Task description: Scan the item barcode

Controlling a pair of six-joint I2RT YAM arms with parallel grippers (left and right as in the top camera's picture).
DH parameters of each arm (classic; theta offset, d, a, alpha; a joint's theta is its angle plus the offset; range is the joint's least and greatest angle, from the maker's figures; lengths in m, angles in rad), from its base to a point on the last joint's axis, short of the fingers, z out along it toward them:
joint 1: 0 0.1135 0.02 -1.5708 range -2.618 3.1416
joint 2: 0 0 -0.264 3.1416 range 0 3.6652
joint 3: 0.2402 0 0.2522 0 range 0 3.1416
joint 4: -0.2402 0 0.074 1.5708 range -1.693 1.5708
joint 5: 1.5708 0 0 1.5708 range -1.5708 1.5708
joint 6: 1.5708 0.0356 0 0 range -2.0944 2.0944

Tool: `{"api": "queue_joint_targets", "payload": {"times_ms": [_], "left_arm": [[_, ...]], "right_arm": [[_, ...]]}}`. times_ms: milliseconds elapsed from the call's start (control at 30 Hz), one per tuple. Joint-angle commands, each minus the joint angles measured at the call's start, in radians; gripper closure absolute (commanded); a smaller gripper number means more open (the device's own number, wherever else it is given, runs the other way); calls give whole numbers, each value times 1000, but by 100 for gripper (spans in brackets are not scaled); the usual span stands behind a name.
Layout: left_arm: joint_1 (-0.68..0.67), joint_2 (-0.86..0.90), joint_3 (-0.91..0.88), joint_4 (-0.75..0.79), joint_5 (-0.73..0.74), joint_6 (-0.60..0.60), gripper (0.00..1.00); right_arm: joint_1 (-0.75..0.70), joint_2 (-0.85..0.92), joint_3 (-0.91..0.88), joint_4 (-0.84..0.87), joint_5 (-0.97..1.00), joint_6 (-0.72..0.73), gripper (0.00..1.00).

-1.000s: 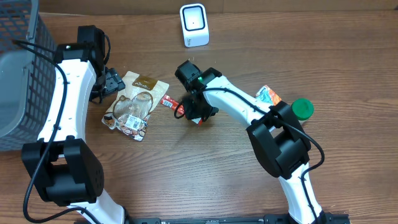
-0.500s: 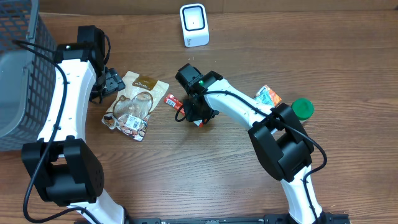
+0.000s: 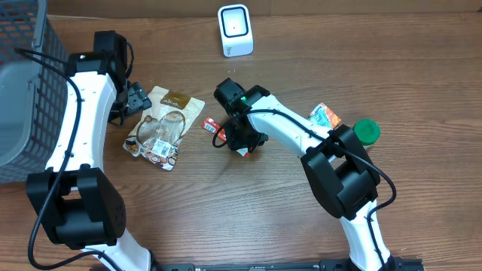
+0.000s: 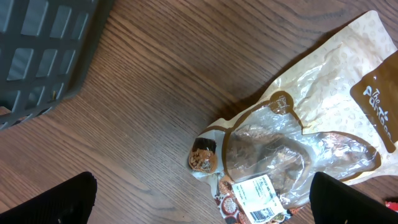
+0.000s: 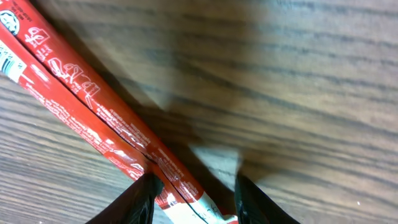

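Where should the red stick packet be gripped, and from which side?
Near one end, from straight above, with the jaws set across its narrow width. The red stick packet lies flat on the table. It is long and thin, so only its two long edges offer a pinch. The right gripper straddles one end.

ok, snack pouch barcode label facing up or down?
Up. The snack pouch lies flat on the table, and its white barcode label shows face-up in the left wrist view.
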Motion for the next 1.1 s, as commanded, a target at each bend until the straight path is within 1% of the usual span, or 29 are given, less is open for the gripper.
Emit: {"api": "queue_joint_targets", "payload": {"times_ms": [0, 267, 500, 800, 1067], "left_arm": [[-7, -8, 17, 1, -10, 0, 0], [-7, -8, 17, 1, -11, 0, 0], [-7, -8, 17, 1, -11, 0, 0], [-7, -8, 17, 1, -10, 0, 0], [-7, -8, 17, 1, -10, 0, 0]], "right_arm": [[-8, -11, 7, -17, 25, -1, 58], [-19, -37, 26, -7, 24, -1, 56], [-34, -49, 26, -45, 13, -1, 55], [-35, -60, 50, -44, 10, -1, 55], [-35, -79, 61, -67, 13, -1, 53]]}}
